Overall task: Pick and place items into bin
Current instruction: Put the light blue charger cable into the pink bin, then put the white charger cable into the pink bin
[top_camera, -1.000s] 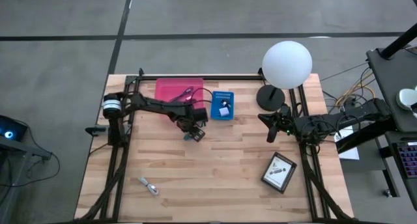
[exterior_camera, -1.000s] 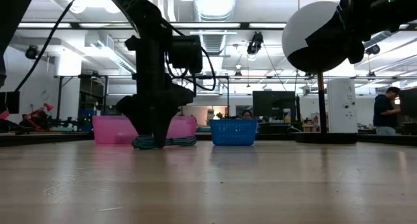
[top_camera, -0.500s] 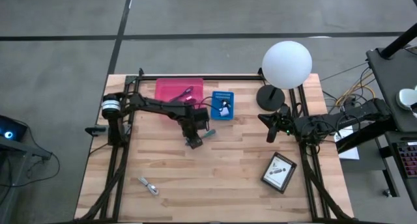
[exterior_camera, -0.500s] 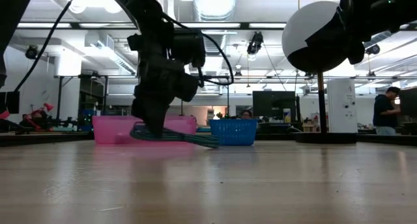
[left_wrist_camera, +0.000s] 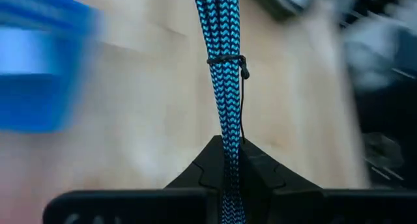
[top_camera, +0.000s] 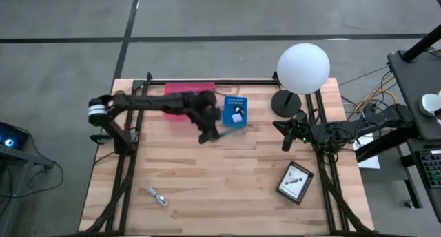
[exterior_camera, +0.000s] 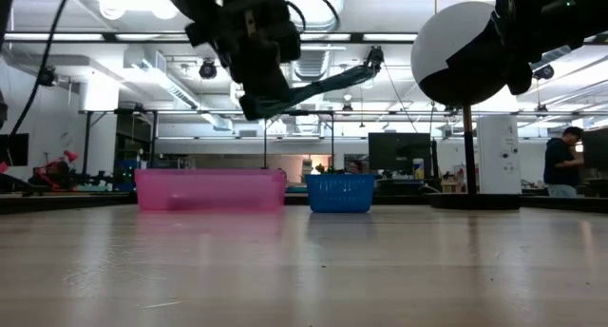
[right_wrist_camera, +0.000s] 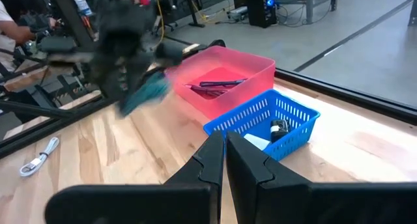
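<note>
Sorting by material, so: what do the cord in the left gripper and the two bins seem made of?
Cord: braided fabric sleeve, teal-and-black chevron weave showing. Pink bin: looks like smooth, slightly translucent plastic with solid walls. Blue basket: likely moulded plastic, lattice walls. Left gripper is shut on the cord.

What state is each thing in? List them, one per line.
left tool: shut on teal cable, above the table
teal cable: held, off the table
right tool: shut, empty
pink bin: holds pens
blue basket: holds small items
white cable: loose on the table
lamp: upright
</note>
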Motion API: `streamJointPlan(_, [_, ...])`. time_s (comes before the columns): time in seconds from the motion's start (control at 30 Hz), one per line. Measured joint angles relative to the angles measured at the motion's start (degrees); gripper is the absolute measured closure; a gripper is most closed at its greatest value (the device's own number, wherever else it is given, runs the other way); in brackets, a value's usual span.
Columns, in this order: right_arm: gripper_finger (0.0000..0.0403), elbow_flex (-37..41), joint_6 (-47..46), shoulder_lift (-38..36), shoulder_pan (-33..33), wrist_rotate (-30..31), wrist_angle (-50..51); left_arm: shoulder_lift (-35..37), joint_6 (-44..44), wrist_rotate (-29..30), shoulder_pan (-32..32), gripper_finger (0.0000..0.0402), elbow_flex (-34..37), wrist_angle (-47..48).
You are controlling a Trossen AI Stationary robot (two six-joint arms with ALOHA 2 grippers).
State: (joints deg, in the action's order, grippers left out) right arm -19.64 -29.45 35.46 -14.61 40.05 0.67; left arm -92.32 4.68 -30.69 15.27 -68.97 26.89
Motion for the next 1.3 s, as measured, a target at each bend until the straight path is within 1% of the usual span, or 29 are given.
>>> streamJointPlan(0.07, [0.0394,0.02,0.02,0.00,-0.02,-0.01,0.02,2.97,0.31,7.94,2.19,0.0392,0.00,2.19])
streamJointPlan(0.13, [0.0394,0.02,0.02,-0.01,-0.01,0.00,0.03,5.75,0.35,17.42,4.48,0.0393,0.00,4.98])
streamJointPlan(0.2, [0.0394,0.02,0.02,0.02,0.00,0.00,0.07,7.99,0.44,25.73,6.87,0.0393,0.00,9.34])
streamJointPlan(0.3, [0.0394,0.04,0.01,0.19,-0.02,0.00,0.52,10.86,1.27,36.72,10.09,0.0393,0.01,14.52])
streamJointPlan(0.37, [0.0394,0.04,-0.11,0.36,0.00,0.01,0.60,11.88,1.89,41.95,11.87,0.0393,0.02,16.56])
streamJointPlan(0.4, [0.0394,0.04,-0.09,0.39,0.00,0.00,0.72,12.10,2.17,42.94,12.79,0.0393,0.02,16.62])
streamJointPlan(0.5, [0.0394,0.04,-0.13,0.64,0.00,0.00,0.64,12.44,2.07,42.92,14.70,0.0392,0.20,16.66])
streamJointPlan(0.7, [0.0394,0.04,-0.42,0.77,0.00,0.00,0.61,11.83,1.91,43.23,15.83,0.0381,1.66,16.65])
streamJointPlan(0.8, [0.0394,0.04,-0.48,0.79,0.00,0.00,0.57,11.66,1.40,43.23,15.81,0.0365,2.48,17.46])
streamJointPlan(0.9, [0.0394,0.04,-0.59,0.78,0.00,0.00,0.56,11.66,-0.70,43.21,15.79,0.0336,2.71,17.60])
streamJointPlan(0.97, [0.0394,0.04,-0.59,0.79,0.00,0.00,0.55,11.66,-0.73,42.92,15.80,0.0312,2.70,17.72])
streamJointPlan(1.03, [0.0394,0.04,-0.59,0.79,0.00,0.00,0.55,11.66,-0.69,41.25,15.82,0.0289,2.55,17.71])
streamJointPlan(1.07, [0.0394,0.04,-0.59,0.79,0.00,0.00,0.55,11.75,-0.52,39.06,15.80,0.0279,2.47,17.77])
streamJointPlan(1.1, [0.0394,0.04,-0.59,0.79,0.00,0.00,0.55,11.79,0.20,35.48,15.80,0.0272,2.29,18.24])
streamJointPlan(1.17, [0.0394,0.04,-0.59,0.79,0.00,0.00,0.53,11.81,3.20,25.27,15.69,0.0264,1.88,19.66])
streamJointPlan(1.23, [0.0394,0.04,-0.59,0.79,0.00,0.00,0.52,11.84,8.15,11.36,15.35,0.0262,1.66,21.03])
streamJointPlan(1.3, [0.0394,0.06,-0.57,0.79,0.00,0.00,0.52,12.00,15.18,-3.70,14.14,0.0261,1.86,21.21])
